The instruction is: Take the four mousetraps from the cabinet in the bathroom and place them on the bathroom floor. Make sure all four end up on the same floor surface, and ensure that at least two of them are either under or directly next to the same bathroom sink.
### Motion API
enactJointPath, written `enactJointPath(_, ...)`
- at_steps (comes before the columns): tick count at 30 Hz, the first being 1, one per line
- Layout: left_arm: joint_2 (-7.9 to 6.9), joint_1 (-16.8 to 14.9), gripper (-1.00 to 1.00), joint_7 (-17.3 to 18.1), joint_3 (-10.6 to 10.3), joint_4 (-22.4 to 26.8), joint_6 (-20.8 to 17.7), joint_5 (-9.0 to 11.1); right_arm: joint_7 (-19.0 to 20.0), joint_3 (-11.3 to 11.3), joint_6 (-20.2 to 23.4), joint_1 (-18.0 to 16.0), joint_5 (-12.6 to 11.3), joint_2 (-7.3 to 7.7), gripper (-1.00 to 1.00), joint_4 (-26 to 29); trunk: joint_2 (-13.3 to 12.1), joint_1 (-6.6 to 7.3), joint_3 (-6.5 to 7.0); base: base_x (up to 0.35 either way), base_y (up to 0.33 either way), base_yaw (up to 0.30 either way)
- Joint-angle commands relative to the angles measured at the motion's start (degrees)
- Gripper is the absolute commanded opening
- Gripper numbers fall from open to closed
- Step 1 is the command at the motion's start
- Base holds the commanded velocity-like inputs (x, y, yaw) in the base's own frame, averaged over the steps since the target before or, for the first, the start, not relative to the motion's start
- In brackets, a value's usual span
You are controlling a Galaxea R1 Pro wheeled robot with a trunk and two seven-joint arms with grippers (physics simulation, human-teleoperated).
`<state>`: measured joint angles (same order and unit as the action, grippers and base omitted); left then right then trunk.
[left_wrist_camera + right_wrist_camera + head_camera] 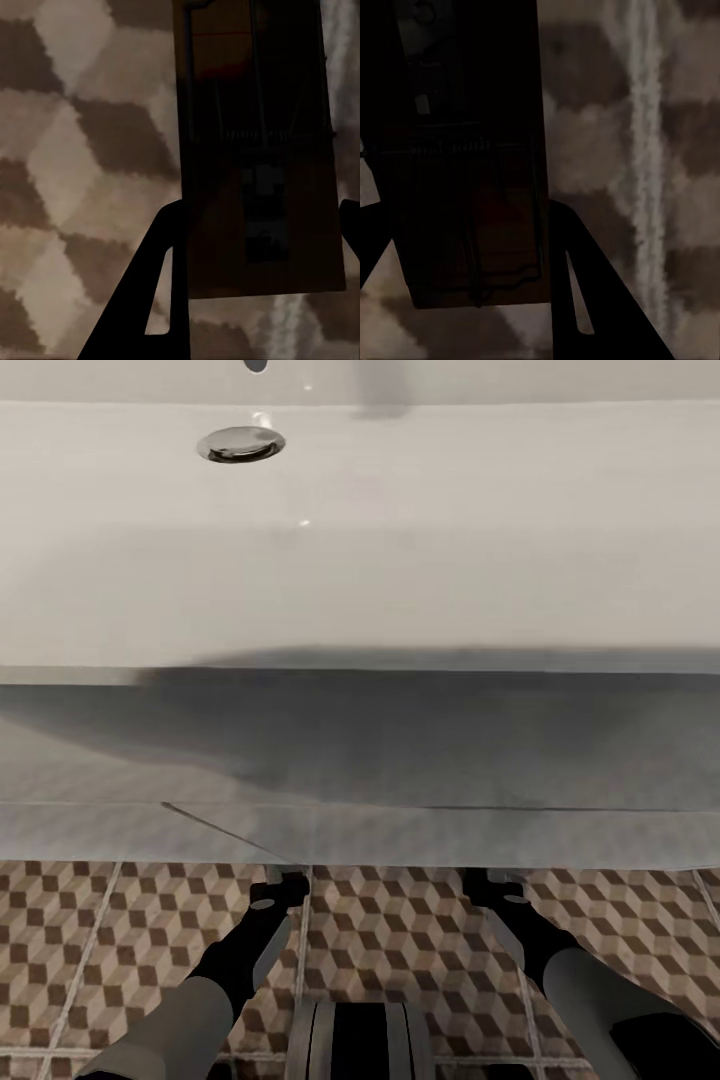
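Bathroom sink (360,540) stands ahead, above the bathroom floor (400,920).

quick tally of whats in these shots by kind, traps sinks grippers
mousetraps: 2, the left wrist's trap and the right wrist's trap, each between a gripper's fingers over the tiled floor
bathroom sink: 1
grippers: 2, left gripper and right gripper
total: 5

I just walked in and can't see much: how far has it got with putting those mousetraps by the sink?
Midway. Each wrist view shows a mousetrap between the fingers: the left gripper around one mousetrap, the right gripper around another, close above the bathroom floor at the bathroom sink. Neither is set down yet.
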<state>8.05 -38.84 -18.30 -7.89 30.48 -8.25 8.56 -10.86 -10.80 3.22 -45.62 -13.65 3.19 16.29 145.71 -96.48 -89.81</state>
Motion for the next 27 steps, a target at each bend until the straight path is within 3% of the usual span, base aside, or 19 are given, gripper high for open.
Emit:
enactJointPath(1,-0.09,-0.01,-1.00,-0.60,-0.46,0.11,-0.28,0.53,-0.34,-0.48,0.29,0.00,-0.67,0.02,-1.00,0.14,0.01,0.01,-0.03,0.000,0.000,0.000)
enactJointPath(13,-0.20,-0.01,-1.00,-0.60,-0.51,1.79,-0.26,0.58,-0.20,-0.37,0.29,0.00,-0.67,0.06,-1.00,0.14,0.01,0.01,-0.03,0.000,0.000,0.000)
enactJointPath(20,-0.17,-0.01,-1.00,-0.60,-0.54,2.33,-0.42,0.58,-0.15,-0.37,0.29,0.00,-0.67,0.06,-1.00,0.14,0.11,-0.17,-1.58,0.000,0.000,0.000)
enactJointPath(27,-0.14,-0.01,-1.00,-0.60,-0.55,2.39,-0.45,0.58,-0.13,-0.37,0.29,0.00,-0.67,0.06,-1.00,0.14,0.11,-0.17,-1.58,0.000,0.000,0.000)
